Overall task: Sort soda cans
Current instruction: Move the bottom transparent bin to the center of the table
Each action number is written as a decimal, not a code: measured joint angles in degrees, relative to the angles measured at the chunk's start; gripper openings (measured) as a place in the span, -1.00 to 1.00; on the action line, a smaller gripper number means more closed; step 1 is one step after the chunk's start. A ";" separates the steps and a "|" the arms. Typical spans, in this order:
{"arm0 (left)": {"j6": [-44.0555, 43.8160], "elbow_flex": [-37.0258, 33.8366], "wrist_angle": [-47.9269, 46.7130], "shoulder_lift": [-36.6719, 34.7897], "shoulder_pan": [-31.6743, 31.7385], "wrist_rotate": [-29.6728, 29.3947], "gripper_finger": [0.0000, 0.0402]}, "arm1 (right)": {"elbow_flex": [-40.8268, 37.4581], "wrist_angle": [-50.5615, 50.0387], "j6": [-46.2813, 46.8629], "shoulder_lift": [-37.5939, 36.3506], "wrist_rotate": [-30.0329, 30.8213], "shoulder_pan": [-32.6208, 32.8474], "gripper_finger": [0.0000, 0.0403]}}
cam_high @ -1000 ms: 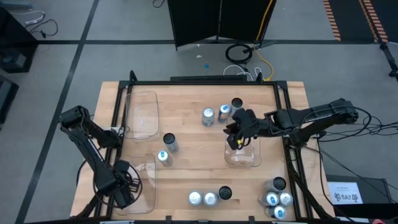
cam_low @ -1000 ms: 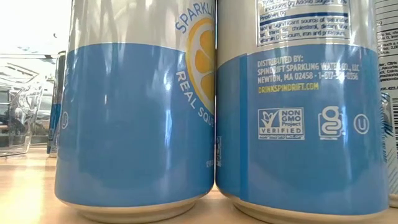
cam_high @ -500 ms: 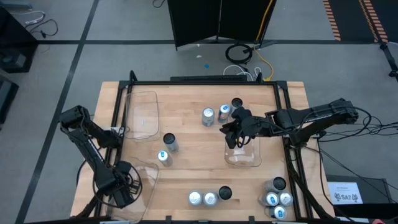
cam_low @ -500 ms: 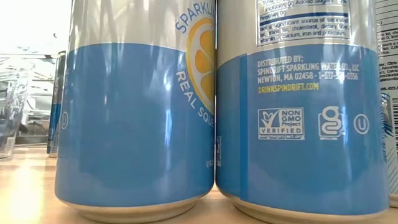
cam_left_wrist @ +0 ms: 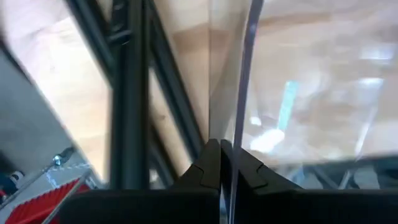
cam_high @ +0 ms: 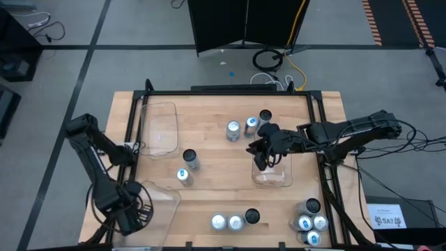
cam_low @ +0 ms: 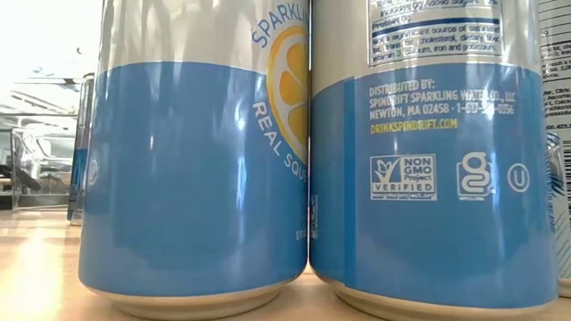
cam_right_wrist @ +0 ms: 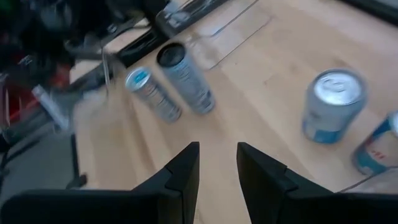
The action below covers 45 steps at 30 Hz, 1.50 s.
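Soda cans stand upright on the wooden table: three at the far middle [cam_high: 249, 124], two left of centre [cam_high: 187, 167], three at the near edge [cam_high: 235, 221]. More cans [cam_high: 311, 222] stand inside the frame at the near right. The low view is filled by two blue-and-silver cans [cam_low: 192, 152]. My left gripper [cam_high: 131, 215] is at the near left corner, shut on a clear plastic tray [cam_high: 159, 201]. My right gripper [cam_high: 263, 159] hovers open above another clear tray [cam_high: 273, 174], with nothing between its fingers [cam_right_wrist: 186, 168]. My left gripper pinches the thin upright wall of the clear tray [cam_left_wrist: 239, 124] at its left side between its two shut fingers [cam_left_wrist: 208, 165]. The fingers come steeply from above. Whether the tray's far part still lies on the table, I cannot tell.
A third clear tray [cam_high: 162, 129] lies at the far left. A dark metal frame [cam_high: 132, 139] runs around the table's left, far and right sides. Bare wood lies between the left cans and the near row.
My left gripper has risen and drawn toward the near left corner with the tray's left wall. The tray has shifted and tipped with it; its image in the low view has changed.
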 joint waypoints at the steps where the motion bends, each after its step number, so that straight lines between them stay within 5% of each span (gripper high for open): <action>1: -0.12 1.42 -1.58 -0.67 0.00 0.52 -0.96 | 0.00 -0.07 -0.36 0.00 -1.10 0.00 -0.50; 8: -0.50 13.99 -15.90 -3.14 0.20 1.14 -0.96 | 0.00 -2.76 -3.30 0.00 -5.18 0.02 -0.50; 12: 0.02 18.57 -16.11 -4.51 2.17 -1.98 -0.96 | 0.00 -6.22 -1.39 -0.64 -4.83 0.66 -0.50; 18: 2.15 19.02 -16.35 -5.92 7.15 -6.71 -0.96 | 0.00 -14.16 0.69 -4.60 1.84 3.02 -0.50; 23: 7.53 19.02 -16.46 -7.04 11.12 -17.68 -0.96 | 0.00 -21.88 3.40 -8.25 3.62 4.19 -0.56; 28: 15.63 19.03 -16.42 -8.34 18.08 -19.26 -0.96 | 0.00 -25.25 6.70 -11.18 5.26 6.05 -0.65; 45: 49.43 19.04 5.42 -2.47 47.80 -27.65 -0.96 | 0.01 -36.33 18.60 -12.24 10.15 12.39 -0.70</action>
